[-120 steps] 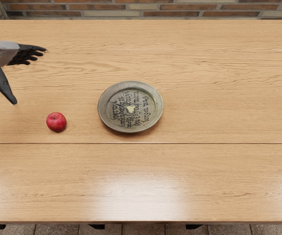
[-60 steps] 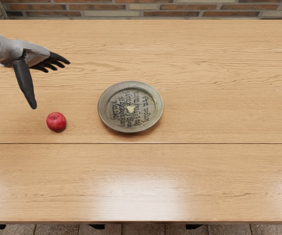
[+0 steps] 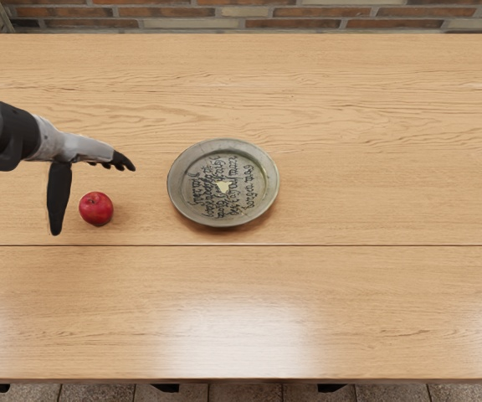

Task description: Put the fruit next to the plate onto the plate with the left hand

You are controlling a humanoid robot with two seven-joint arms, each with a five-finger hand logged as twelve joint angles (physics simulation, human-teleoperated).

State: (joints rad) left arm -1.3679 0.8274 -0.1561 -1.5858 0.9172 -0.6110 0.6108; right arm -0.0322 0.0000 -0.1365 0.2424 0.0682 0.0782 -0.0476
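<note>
**Red apple lies beside plate under open left hand**

Red and round, the apple (image 3: 96, 208) rests on the wooden table (image 3: 350, 293), off to the plate's (image 3: 174, 180) 9 o'clock side and a shade lower, with bare wood between the two. The plate, a greenish-grey round dish with dark lettering across its face and a small pale mark at its centre, lies flat near the middle of the table. The left hand (image 3: 80, 152), its dark-and-grey arm entering from the picture's left edge, hangs at about the apple's 11 o'clock. It is spread wide and holds nothing. The black fingers (image 3: 122, 162) point toward 3 o'clock, and the long black thumb (image 3: 58, 199) points toward 6 o'clock, just beside the apple at its 9 o'clock. A thin strip of wood shows between thumb and fruit. A brick wall (image 3: 224, 12) runs along the table's 12 o'clock edge
</note>
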